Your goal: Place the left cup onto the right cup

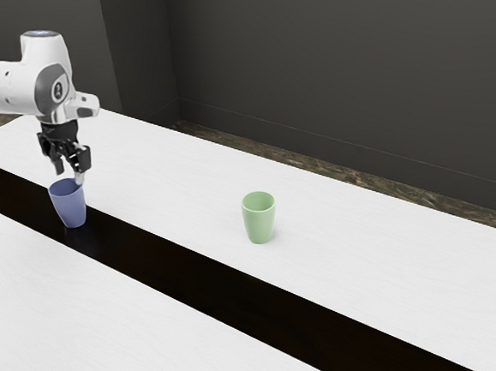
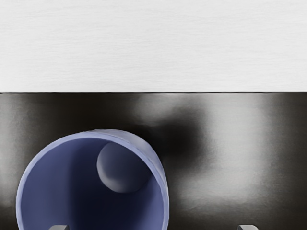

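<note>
- My pincer (image 1: 70, 169) is spread wide and grips nothing, poised just above the blue cup (image 1: 67, 203).
- The blue cup stands on the counter's (image 1: 381, 239) dark strip (image 1: 223, 278), at the exterior view's left.
- One fingertip (image 2: 60, 227) hangs over its open mouth, the other outside its wall.
- The green cup (image 1: 257, 217) stands upright, well apart toward the exterior view's right.

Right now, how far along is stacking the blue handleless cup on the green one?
Approach looks done: the gripper hangs over the blue handleless cup. In hand: nothing gripped; the fingers stand wide apart, straddling the cup's wall. Left: close, lift, carry it to the pale green cup standing toward the exterior view's right, and set it on top.
</note>
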Tool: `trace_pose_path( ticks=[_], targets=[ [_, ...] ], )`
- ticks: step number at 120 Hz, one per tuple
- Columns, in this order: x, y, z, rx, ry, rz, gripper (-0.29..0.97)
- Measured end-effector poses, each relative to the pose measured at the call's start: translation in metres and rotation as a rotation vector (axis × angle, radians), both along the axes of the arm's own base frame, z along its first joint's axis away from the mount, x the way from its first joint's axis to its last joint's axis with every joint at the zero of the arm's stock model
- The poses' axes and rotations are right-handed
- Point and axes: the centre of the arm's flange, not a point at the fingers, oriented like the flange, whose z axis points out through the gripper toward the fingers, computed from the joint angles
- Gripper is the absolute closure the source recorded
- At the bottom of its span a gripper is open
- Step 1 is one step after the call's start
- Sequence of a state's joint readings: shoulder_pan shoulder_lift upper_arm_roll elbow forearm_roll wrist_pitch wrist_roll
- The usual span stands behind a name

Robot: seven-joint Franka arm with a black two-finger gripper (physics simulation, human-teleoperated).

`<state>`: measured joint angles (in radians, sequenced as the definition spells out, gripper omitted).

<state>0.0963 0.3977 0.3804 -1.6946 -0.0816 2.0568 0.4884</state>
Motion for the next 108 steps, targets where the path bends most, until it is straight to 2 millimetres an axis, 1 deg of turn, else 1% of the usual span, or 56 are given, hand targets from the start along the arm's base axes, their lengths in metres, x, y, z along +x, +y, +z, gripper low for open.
trace_pose_path(
  ticks=[18,31,53,108],
  targets=[
    [0.004,0.000,-0.013,-0.013,0.000,0.005,0.25],
    [0.003,0.007,-0.023,-0.024,-0.004,0.023,0.26],
    [0.004,0.009,-0.035,-0.033,-0.003,0.029,0.26],
    [0.007,0.010,-0.055,-0.028,0.001,0.023,0.26]
  ],
)
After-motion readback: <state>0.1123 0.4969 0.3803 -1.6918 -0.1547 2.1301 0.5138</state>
